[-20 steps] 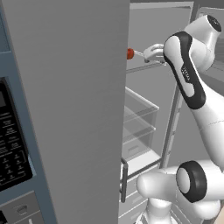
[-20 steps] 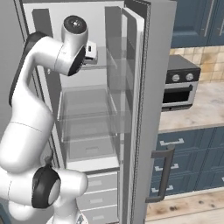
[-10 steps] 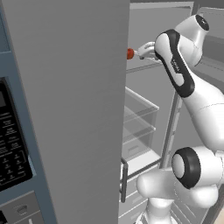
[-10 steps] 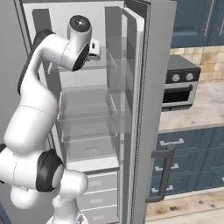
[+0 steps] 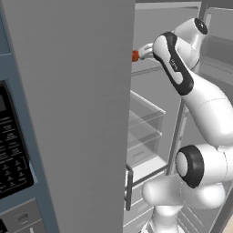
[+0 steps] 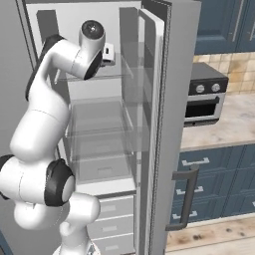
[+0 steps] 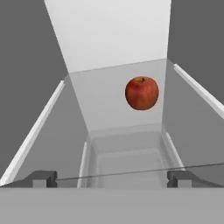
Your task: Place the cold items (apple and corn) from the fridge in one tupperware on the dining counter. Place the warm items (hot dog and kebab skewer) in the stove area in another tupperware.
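A red apple (image 7: 141, 92) rests on the glass shelf (image 7: 118, 109) in the upper fridge, ahead of my gripper (image 7: 111, 179) and slightly to its right. My gripper is open, its two dark fingertips (image 7: 43, 178) far apart with nothing between them. In the left base view the apple (image 5: 135, 55) peeks out from behind the fridge door's edge, and my gripper (image 5: 144, 51) sits just right of it, no gap showing between them. From the right base camera, the hand (image 6: 107, 54) reaches in at the top shelf, largely hidden by the arm.
The grey left fridge door (image 5: 68, 113) stands close beside the arm. Clear drawers (image 6: 102, 144) sit below the shelf. The open right door with bins (image 6: 149, 99) flanks the arm. An oven (image 6: 204, 99) and counter (image 6: 234, 124) lie to the right.
The hand has moved a little deeper into the fridge toward the apple, and the arm's elbow has swung inward. The apple has not moved.
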